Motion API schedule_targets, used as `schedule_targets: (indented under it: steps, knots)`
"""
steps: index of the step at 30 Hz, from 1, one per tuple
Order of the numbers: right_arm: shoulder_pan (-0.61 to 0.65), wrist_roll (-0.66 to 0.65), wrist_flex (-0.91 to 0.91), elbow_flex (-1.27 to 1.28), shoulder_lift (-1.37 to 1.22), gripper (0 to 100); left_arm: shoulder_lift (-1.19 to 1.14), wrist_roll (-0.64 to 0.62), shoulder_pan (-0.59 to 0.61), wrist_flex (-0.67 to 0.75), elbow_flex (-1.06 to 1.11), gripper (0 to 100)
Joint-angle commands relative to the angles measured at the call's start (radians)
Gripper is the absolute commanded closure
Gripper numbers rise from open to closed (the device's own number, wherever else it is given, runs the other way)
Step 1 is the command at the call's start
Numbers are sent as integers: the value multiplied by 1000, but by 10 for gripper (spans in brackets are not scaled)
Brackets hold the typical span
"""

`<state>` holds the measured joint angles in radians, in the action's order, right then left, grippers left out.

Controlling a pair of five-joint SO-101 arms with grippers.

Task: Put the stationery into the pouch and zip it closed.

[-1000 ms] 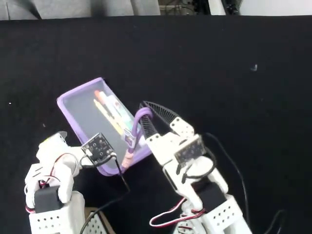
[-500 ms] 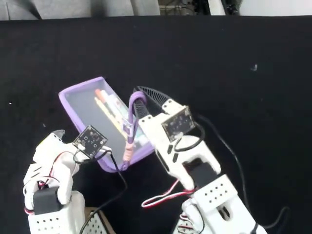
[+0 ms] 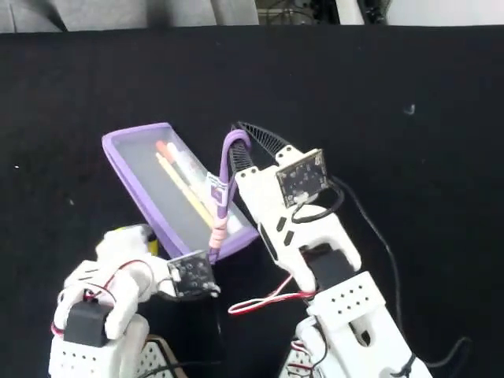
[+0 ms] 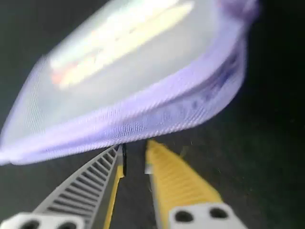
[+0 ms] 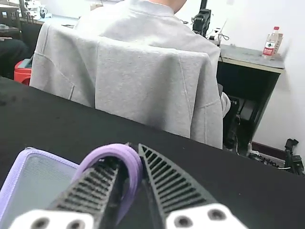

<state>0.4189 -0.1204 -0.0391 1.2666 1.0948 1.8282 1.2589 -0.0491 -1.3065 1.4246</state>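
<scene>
Right wrist view: right end effector [image 5: 132,152] clamps the purple pouch loop [image 5: 110,151].

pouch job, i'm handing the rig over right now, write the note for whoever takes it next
Right hand: shut on the purple loop of the pouch.
Left hand: slightly open at the pouch's near edge, nothing seen between its fingers.
Done: stationery is inside the pouch.
Left: pull the zip closed; how far it is shut can't be told from here.
</scene>
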Motion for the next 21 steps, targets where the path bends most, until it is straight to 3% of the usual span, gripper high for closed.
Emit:
schedule_targets:
  steps: [1,7,13,17,21]
  knots:
    - [-21,9,25,-64,-7,987,-2,-38,-56,80,-59,909]
    - [-21,5,23,-62,-7,987,-2,-187,-71,83,-84,822]
    - [-23,3,23,-64,-8,987,-2,-189,-153,77,-84,823]
    - [-23,3,23,-64,-8,987,-2,-187,-243,-2,-108,823]
    - [-23,3,21,-62,-8,987,-2,-187,-257,-78,-147,823]
